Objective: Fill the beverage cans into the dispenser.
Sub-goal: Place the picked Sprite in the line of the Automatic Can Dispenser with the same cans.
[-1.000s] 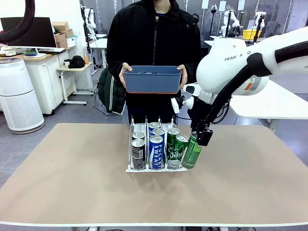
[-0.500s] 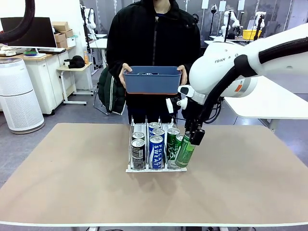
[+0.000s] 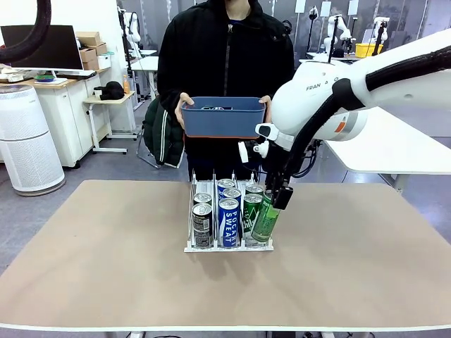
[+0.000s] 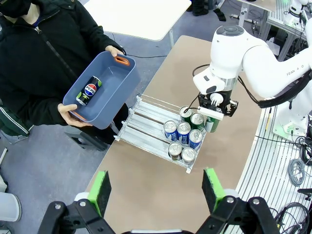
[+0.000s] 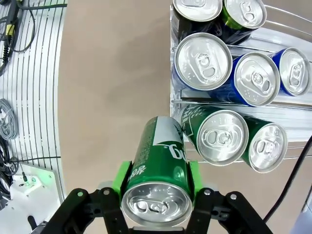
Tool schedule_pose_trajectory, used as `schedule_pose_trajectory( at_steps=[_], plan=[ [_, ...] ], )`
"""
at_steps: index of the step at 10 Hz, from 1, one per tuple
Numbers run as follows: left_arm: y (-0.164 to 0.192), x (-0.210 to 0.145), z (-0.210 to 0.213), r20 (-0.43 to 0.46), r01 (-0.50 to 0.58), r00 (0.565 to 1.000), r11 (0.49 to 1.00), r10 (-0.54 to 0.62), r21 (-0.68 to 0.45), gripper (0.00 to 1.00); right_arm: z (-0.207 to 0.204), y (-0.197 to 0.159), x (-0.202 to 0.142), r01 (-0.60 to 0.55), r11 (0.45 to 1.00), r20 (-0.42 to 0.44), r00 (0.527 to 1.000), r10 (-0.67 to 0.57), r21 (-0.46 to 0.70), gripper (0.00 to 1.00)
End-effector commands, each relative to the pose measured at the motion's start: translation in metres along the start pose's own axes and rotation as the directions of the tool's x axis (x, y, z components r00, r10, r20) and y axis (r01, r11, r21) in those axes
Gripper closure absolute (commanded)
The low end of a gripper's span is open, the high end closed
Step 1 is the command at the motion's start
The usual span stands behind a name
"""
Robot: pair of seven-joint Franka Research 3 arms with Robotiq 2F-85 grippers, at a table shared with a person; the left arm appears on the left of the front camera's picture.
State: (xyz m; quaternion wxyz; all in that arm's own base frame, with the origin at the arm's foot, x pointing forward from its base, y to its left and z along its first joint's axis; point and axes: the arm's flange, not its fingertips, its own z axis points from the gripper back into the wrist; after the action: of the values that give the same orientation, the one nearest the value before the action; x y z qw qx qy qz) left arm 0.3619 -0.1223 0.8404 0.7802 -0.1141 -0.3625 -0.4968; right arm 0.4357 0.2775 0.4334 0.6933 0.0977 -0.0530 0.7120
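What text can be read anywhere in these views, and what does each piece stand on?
"PEPSI": on the dark can lying in the blue bin that the person holds.
"SWEAT": on the front blue can in the dispenser.
"FRAN": on the right arm; the letters after it cannot be made out.
White lettering on the held green can: not readable.
"Chils": on the front green can in the dispenser.
Print on the other cans: too small.

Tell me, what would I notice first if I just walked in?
The right end effector grips a tilted green can at the right lane of the dispenser, which already holds blue, green and dark cans. At the far side, a person holds a blue bin with one dark can lying inside.
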Motion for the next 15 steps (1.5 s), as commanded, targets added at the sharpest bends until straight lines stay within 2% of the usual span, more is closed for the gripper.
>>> schedule_pose_trajectory(
  at_steps=[1, 9, 15],
  plan=[
    [-0.001, -0.001, 0.001, 0.005, -0.007, 1.000, 1.000, 0.007, -0.005, 0.00, 0.001, -0.015, 0.010, 0.001, 0.999, 0.004, 1.000, -0.001, -0.050, 0.42],
    [-0.001, -0.001, 0.001, 0.005, -0.007, 1.000, 1.000, 0.007, -0.005, 0.00, -0.007, -0.041, 0.025, 0.036, 0.988, -0.059, 0.997, -0.045, -0.148, 0.42],
    [-0.001, -0.001, 0.001, 0.005, -0.007, 1.000, 1.000, 0.007, -0.005, 0.00, -0.033, -0.032, 0.020, -0.033, 0.997, -0.121, 0.992, 0.024, -0.073, 0.42]
  ],
)
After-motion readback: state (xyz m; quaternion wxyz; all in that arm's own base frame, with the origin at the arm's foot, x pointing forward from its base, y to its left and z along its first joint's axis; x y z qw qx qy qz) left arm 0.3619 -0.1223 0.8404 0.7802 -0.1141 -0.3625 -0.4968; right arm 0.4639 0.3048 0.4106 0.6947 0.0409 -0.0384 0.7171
